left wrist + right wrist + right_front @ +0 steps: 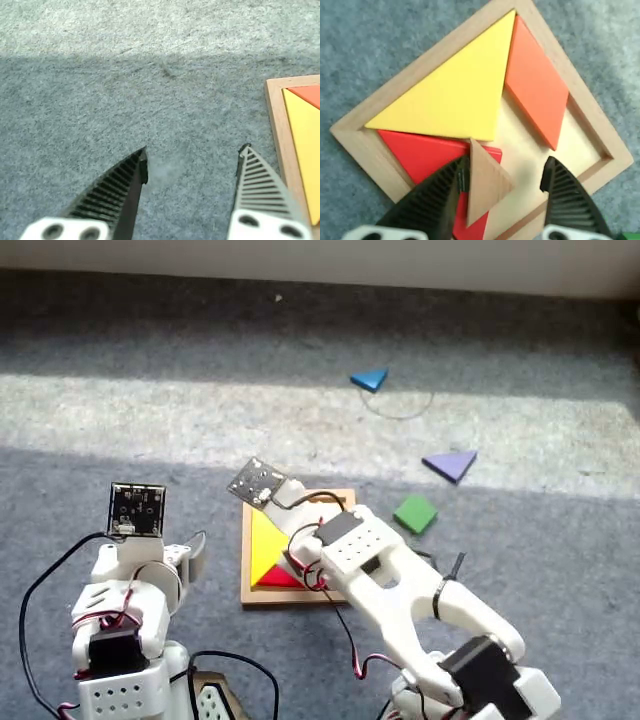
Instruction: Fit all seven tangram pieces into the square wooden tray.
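The square wooden tray (355, 131) holds a large yellow triangle (455, 95), an orange parallelogram (535, 82) and a red triangle (420, 152). A small wood-coloured triangle (487, 182) lies partly on the red one and partly over the bare tray floor. My right gripper (505, 167) hangs open just above it, one finger beside the piece. My left gripper (194, 151) is open over bare carpet, left of the tray (277, 125). A blue triangle (370, 380), a purple triangle (450, 464) and a green square (414, 513) lie on the carpet beyond the tray (246, 570).
Grey carpet covers the whole floor, with a sunlit band across the far part. A thin wire loop (400, 412) lies next to the blue triangle. The right arm's body (400, 590) covers much of the tray from above.
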{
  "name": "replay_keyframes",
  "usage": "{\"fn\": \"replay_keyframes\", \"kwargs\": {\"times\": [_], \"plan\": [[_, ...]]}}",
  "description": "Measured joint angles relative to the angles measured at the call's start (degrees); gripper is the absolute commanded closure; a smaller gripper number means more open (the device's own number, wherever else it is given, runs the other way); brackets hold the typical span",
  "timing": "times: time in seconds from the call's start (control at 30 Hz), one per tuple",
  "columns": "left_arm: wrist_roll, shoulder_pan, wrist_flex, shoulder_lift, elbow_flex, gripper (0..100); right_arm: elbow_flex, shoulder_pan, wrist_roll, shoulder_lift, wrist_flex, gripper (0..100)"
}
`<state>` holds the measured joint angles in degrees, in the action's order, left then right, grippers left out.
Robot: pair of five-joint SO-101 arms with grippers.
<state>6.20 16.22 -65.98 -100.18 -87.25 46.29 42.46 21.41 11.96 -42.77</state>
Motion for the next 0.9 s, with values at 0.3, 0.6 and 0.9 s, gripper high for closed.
{"fn": "replay_keyframes", "kwargs": {"times": [0.3,0.6,0.9], "plan": [[0.0,0.0,0.0,0.0,0.0,71,-5.5,-12.6,-4.9,-4.0,3.3,77.8],[0.0,0.0,0.0,0.0,0.0,71,-7.3,-15.7,-8.7,2.7,-4.0,77.8],[0.0,0.0,0.0,0.0,0.0,71,-7.3,-15.4,1.9,6.8,-12.4,77.8]]}}
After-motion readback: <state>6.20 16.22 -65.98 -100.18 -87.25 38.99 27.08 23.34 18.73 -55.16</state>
